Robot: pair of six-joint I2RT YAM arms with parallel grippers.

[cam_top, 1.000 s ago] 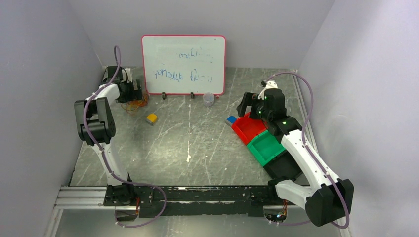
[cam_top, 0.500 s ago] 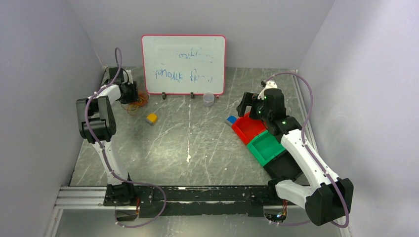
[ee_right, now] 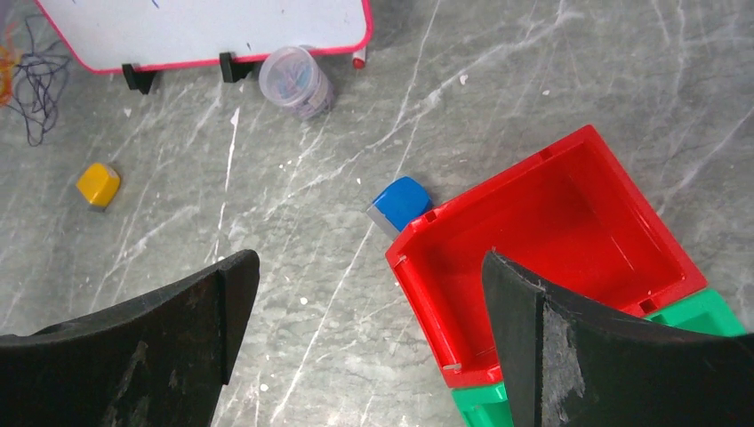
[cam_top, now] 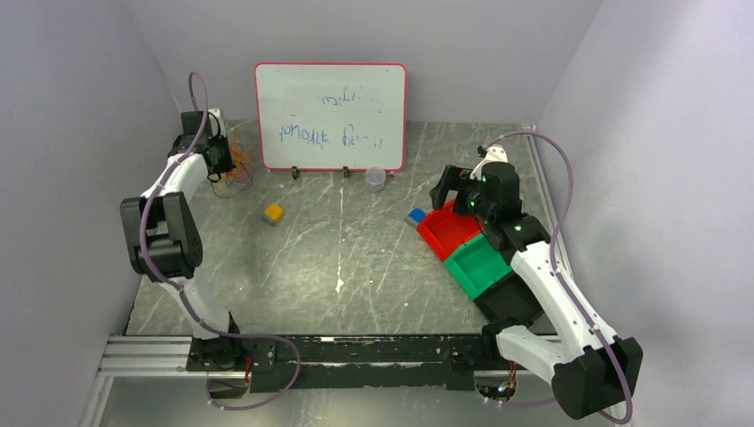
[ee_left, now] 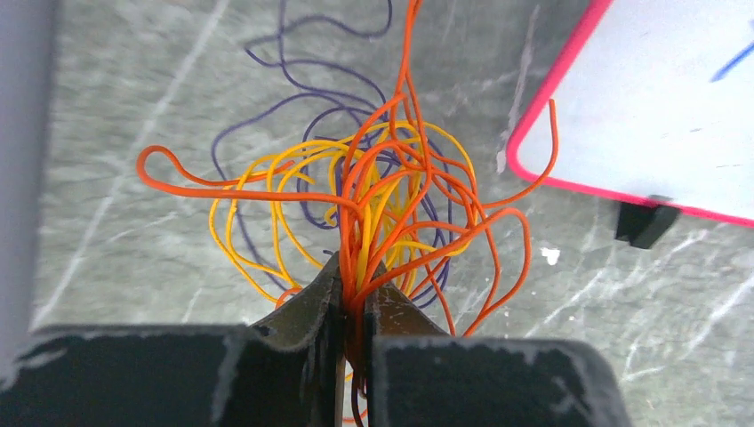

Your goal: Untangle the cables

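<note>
The left gripper pinched many strands of the cables at once, beside the whiteboard; lifting might drag the whole tangle and tighten knots. The right gripper stood spread, far away.

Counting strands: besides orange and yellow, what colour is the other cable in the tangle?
The cable is dark purple, clearest in the left wrist view.

the cables vanish into the pinch of the left gripper; one orange strand runs off the top edge. from above, the tangle is too small to sort. the whiteboard is cropped.
</note>
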